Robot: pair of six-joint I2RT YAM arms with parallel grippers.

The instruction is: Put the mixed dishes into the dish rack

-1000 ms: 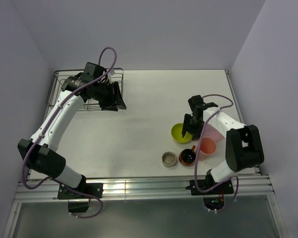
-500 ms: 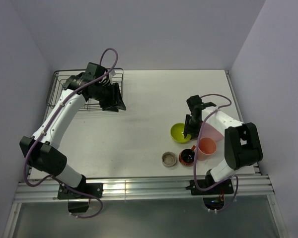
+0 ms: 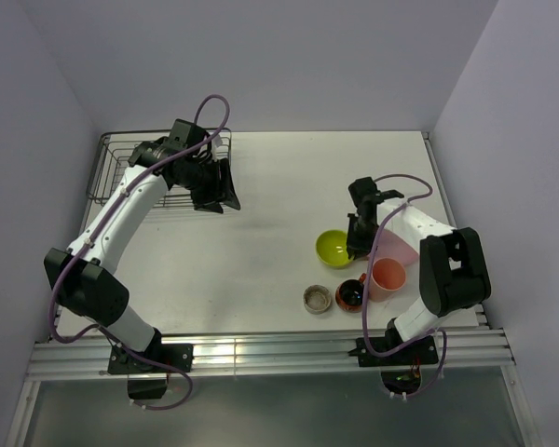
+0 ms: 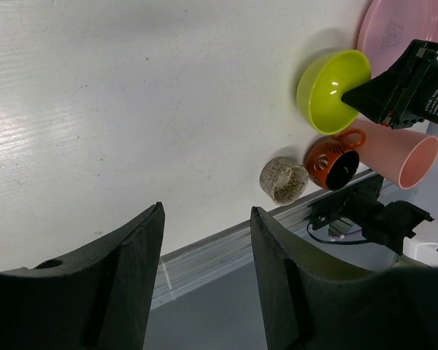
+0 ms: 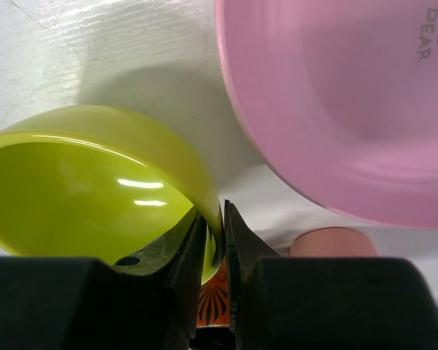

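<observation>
My right gripper (image 3: 356, 244) is shut on the rim of the lime-green bowl (image 3: 334, 248), one finger inside and one outside (image 5: 216, 248). The bowl (image 5: 95, 189) is tilted beside the large pink plate (image 3: 400, 244), which also shows in the right wrist view (image 5: 350, 95). The salmon-pink cup (image 3: 388, 276), the orange-red mug (image 3: 351, 294) and the beige-grey cup (image 3: 317, 299) stand in front of it. My left gripper (image 3: 220, 186) is open and empty, held above the table just right of the dark wire dish rack (image 3: 121, 168).
The left wrist view shows the bowl (image 4: 333, 89), mug (image 4: 331, 162), beige cup (image 4: 283, 179) and salmon cup (image 4: 404, 152) near the table's front rail (image 4: 226, 248). White walls close in the back and sides.
My right gripper has closed onto the bowl's rim and shifted it slightly left and tilted it. My left arm has hardly moved and is still by the rack.
</observation>
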